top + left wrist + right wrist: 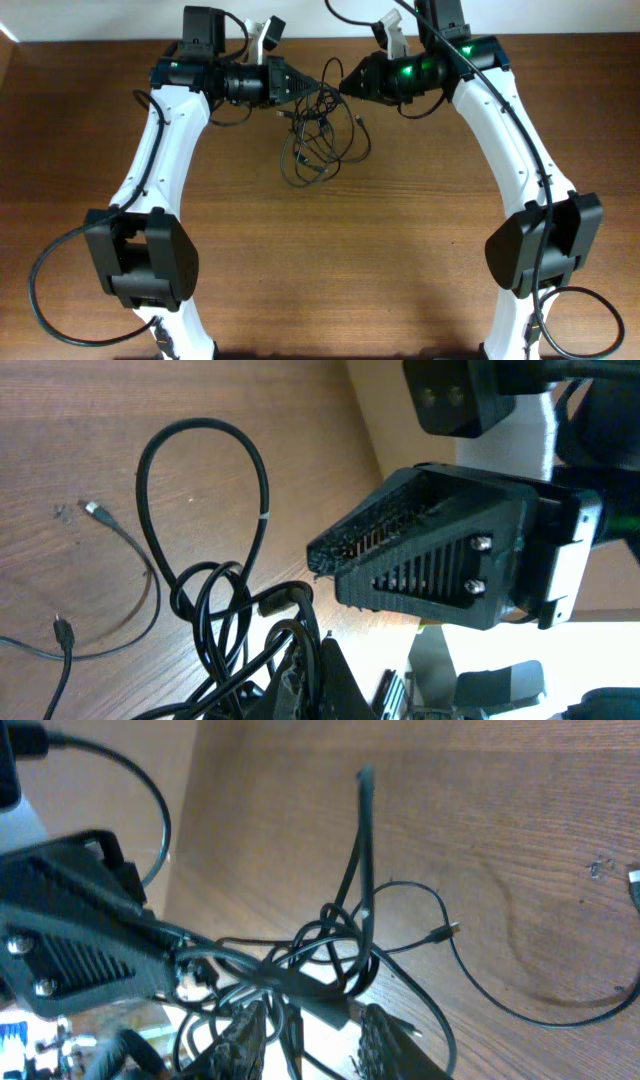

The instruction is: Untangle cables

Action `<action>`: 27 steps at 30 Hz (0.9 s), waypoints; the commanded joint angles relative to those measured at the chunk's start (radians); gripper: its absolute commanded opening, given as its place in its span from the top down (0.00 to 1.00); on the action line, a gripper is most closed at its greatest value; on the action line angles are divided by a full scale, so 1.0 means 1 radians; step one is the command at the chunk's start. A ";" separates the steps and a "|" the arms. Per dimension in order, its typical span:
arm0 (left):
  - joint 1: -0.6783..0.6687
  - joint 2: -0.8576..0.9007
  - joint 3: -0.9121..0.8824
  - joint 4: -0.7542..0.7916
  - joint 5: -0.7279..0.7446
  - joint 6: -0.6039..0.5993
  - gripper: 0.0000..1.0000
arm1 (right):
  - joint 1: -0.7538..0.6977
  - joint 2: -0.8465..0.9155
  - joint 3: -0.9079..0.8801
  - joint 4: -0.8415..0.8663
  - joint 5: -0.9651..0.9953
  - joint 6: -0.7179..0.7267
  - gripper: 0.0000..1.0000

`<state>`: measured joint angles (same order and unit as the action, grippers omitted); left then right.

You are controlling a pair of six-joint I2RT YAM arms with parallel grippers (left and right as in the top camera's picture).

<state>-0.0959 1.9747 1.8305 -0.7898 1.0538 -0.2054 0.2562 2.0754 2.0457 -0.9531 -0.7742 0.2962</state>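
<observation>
Both my grippers nose to nose over far side of table [330, 260], cables [318, 135] bunched between n hanging below. Left gripper [300, 88] jaws pinched on knot strands, right gripper [345, 82] jaws narrow round same clump. Imo pull apart slow, watch loops, don't yank plug tips.

Brown wooden table [340, 260], pale backdrop

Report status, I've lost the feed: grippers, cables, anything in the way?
Left gripper shut on cables. Right gripper at the same bunch, grip unclear. Cables still knotted. Nothing in the way.
</observation>
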 commanded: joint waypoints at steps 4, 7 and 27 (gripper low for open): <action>-0.001 -0.004 0.003 -0.068 0.010 0.065 1.00 | 0.034 0.008 0.012 -0.053 -0.034 -0.269 0.67; -0.001 -0.004 0.003 -0.094 0.042 0.065 1.00 | 0.053 0.008 0.012 -0.051 -0.034 -0.355 0.68; 0.041 -0.004 0.003 -0.192 0.143 0.065 1.00 | 0.077 0.008 0.012 -0.066 0.014 -0.451 0.94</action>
<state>-0.0574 1.9747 1.8305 -0.9806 1.2037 -0.1566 0.3367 2.0773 2.0457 -1.0115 -0.7853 -0.2031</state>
